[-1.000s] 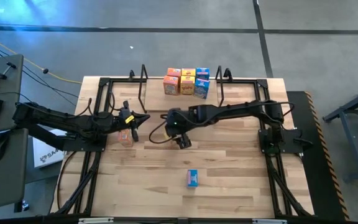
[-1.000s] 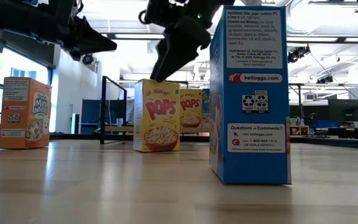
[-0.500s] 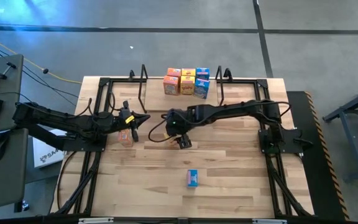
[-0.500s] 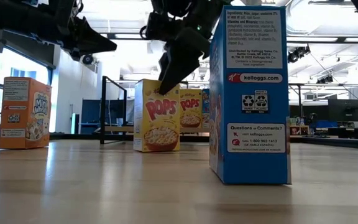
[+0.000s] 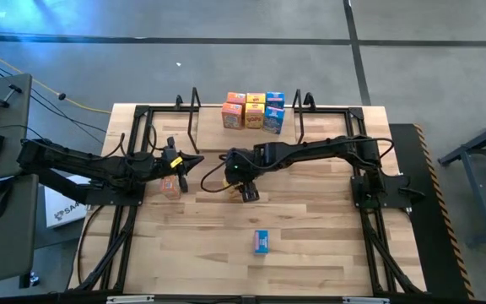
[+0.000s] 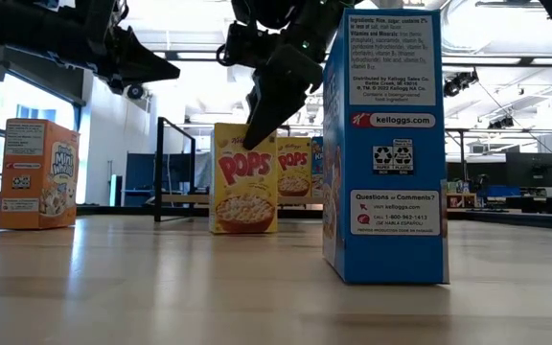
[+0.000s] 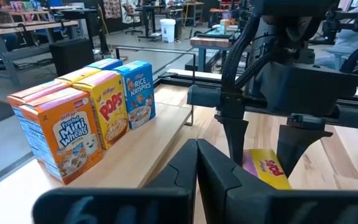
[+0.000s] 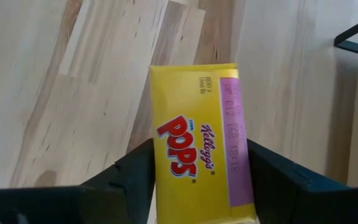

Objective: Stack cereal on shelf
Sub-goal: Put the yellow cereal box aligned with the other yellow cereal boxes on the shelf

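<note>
A yellow Pops cereal box (image 6: 245,177) stands upright on the table mid-way across, and my right gripper (image 5: 245,191) comes down on it from above, part open around its top. My left gripper (image 5: 186,160) hovers shut and empty at the left, beside an orange cereal box (image 5: 170,186) that stands on its base. A blue cereal box (image 5: 261,241) stands nearer the front edge. On the shelf (image 5: 213,127) at the far edge stand several boxes (image 5: 252,111), orange, yellow and blue. My right gripper has the yellow box between its two fingers (image 8: 135,177), one on each broad face near the top end (image 8: 161,155). The fingers slant down from above and from the table's right. The box stays upright with its base on the table (image 6: 245,230).
Black wire frames (image 5: 194,105) (image 5: 304,105) rise at both ends of the shelf. The tall blue box (image 6: 383,144) stands close to the low camera. Bare plank table (image 5: 327,245) lies at the front right and front left.
My right gripper has come down a little over the top of the yellow box. The box has turned slightly and shifted a bit toward the table's right, still standing on its base.
</note>
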Controlling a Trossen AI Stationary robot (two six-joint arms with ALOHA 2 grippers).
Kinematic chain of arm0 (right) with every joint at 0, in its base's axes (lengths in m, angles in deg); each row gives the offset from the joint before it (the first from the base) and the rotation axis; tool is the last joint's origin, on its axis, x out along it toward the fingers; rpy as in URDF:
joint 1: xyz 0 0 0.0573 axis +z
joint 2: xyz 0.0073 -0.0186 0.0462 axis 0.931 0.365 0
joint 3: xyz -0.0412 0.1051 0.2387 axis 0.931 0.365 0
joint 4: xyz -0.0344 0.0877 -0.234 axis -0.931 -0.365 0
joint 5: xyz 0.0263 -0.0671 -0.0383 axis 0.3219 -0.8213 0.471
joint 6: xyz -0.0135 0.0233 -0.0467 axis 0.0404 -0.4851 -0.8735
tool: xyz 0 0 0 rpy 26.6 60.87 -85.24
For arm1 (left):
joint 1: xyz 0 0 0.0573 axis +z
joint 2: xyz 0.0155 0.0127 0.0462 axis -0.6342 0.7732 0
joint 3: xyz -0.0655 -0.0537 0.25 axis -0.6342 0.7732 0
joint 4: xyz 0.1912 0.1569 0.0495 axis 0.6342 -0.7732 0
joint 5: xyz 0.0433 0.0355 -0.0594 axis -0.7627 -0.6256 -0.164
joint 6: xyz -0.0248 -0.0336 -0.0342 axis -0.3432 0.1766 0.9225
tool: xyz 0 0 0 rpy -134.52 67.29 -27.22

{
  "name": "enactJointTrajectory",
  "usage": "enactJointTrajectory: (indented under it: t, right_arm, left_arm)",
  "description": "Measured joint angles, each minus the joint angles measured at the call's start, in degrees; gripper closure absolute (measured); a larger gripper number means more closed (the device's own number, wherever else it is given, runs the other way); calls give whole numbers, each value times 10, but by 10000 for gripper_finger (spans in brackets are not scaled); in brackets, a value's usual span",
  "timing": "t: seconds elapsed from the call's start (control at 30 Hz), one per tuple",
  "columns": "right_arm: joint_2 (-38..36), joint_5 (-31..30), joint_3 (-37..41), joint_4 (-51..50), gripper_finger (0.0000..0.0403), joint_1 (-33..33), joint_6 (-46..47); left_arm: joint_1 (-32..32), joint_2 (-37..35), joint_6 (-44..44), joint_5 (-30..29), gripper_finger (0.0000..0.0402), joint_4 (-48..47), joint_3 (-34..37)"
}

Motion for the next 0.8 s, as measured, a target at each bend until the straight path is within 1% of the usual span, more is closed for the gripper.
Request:
enactJointTrajectory:
  t: [0.13, 0.33, 0.67, 0.8]
  right_arm:
    - [0, 0, 0, 0, 212, 0, 12]
    - [0, 4, -6, -5, 215, 0, 36]
    - [-1, 4, -91, -50, 215, -3, 36]
    - [-1, 4, -116, -69, 228, -7, 36]
  left_arm:
    - [0, 0, 0, 0, 399, -2, 0]
    - [0, 0, 0, 0, 399, -5, 0]
    - [0, 0, 0, 0, 399, -5, 0]
    - [0, 0, 0, 0, 399, -5, 0]
